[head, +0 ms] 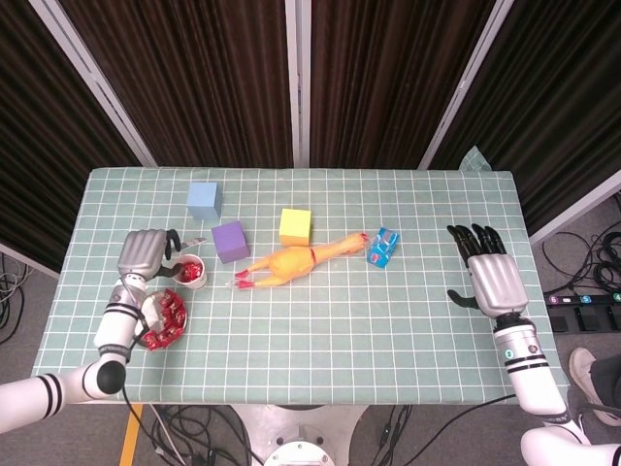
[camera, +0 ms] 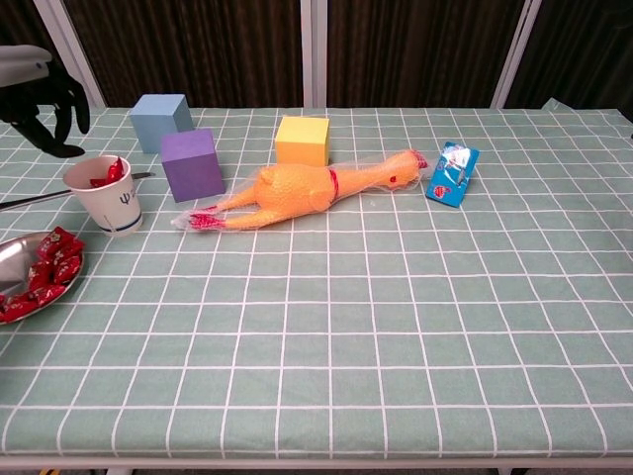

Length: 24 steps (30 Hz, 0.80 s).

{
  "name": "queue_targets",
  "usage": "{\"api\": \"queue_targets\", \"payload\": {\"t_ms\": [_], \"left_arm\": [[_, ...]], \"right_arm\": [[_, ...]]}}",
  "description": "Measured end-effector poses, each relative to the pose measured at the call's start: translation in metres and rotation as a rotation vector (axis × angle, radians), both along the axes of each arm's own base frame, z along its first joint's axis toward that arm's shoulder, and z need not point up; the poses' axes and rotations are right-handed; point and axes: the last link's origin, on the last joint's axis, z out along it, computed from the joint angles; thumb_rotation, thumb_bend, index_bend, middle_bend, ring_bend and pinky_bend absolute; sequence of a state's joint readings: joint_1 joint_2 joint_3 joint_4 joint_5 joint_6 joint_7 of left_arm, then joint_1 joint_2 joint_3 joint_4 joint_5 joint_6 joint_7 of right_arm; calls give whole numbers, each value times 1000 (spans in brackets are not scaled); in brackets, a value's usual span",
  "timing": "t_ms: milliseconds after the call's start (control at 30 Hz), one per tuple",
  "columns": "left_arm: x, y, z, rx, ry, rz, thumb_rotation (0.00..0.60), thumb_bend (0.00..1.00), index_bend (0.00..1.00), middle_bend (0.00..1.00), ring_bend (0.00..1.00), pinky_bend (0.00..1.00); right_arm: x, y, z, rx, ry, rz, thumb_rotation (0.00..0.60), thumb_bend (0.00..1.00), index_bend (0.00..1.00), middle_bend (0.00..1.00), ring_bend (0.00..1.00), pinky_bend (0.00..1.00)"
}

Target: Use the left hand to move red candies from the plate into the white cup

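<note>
The white cup [camera: 104, 194] stands near the table's left edge with red candies [camera: 107, 174] showing inside it; it is also in the head view [head: 191, 272]. A metal plate [camera: 20, 249] with several red candies [camera: 47, 267] lies in front of the cup, seen from above as the plate [head: 166, 318]. My left hand [head: 143, 254] hovers just left of and above the cup, fingers [camera: 61, 114] apart, holding nothing. My right hand [head: 490, 275] hovers open over the far right of the table.
A purple cube [head: 230, 241], blue cube [head: 204, 199] and yellow cube [head: 295, 226] stand behind the cup. A rubber chicken [head: 291, 262] lies mid-table, a blue packet [head: 383, 247] to its right. A thin metal utensil [camera: 30, 197] lies by the cup.
</note>
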State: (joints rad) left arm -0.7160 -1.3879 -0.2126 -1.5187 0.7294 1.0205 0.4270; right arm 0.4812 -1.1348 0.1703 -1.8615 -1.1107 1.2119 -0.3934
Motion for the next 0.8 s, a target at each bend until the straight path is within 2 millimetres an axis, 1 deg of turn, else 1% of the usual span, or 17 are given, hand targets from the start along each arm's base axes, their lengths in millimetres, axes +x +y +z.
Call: {"api": "queue_targets", "payload": {"t_ms": [67, 167, 267, 400, 500, 800], "left_arm": [[1, -3, 6, 17, -9, -2, 600, 260, 540, 677, 996, 1000], [0, -14, 16, 39, -29, 2, 600, 253, 541, 677, 996, 1000], [-11, -35, 23, 36, -41, 32, 600, 247, 542, 677, 996, 1000], [-36, -70, 18, -24, -58, 110, 600, 234, 539, 677, 996, 1000], [-43, -88, 12, -75, -87, 144, 600, 222, 539, 677, 996, 1000], [-39, -115, 6, -185, -159, 189, 600, 204, 524, 678, 996, 1000]], "right_arm": [[0, 0, 0, 1, -1, 2, 600, 101, 31, 87, 0, 0], [0, 0, 0, 2, 0, 4, 600, 101, 31, 87, 0, 0], [0, 0, -1, 7, -1, 3, 600, 101, 31, 87, 0, 0], [-1, 2, -3, 16, -1, 2, 600, 101, 31, 87, 0, 0], [-2, 2, -3, 17, 0, 2, 600, 101, 31, 87, 0, 0], [-5, 2, -1, 16, -3, -5, 600, 101, 31, 87, 0, 0]]}}
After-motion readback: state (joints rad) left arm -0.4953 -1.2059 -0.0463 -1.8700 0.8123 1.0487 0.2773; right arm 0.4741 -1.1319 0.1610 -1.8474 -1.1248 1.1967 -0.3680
